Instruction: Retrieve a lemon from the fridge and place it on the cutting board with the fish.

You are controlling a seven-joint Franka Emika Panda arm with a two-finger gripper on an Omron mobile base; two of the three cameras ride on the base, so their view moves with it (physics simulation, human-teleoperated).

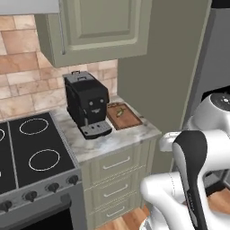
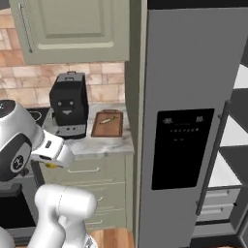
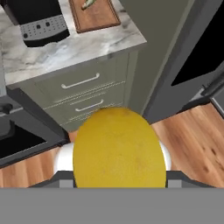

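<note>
Carrying the lemon (image 3: pixel 119 148) toward the counter looks like the step in hand: the dimpled yellow fruit fills the lower middle of the hand view, and the gripper seems pinched on it, though its fingertips are hidden behind it. The reddish wooden cutting board (image 1: pixel 127 119), raised rim, slender greenish fish (image 1: pixel 120 111) on it, sits centre frame in the left base view, beside the boxy black coffee machine (image 1: pixel 87 103). Next, I'd judge, comes a reach over the veined marble counter (image 3: pixel 83 48).
</note>
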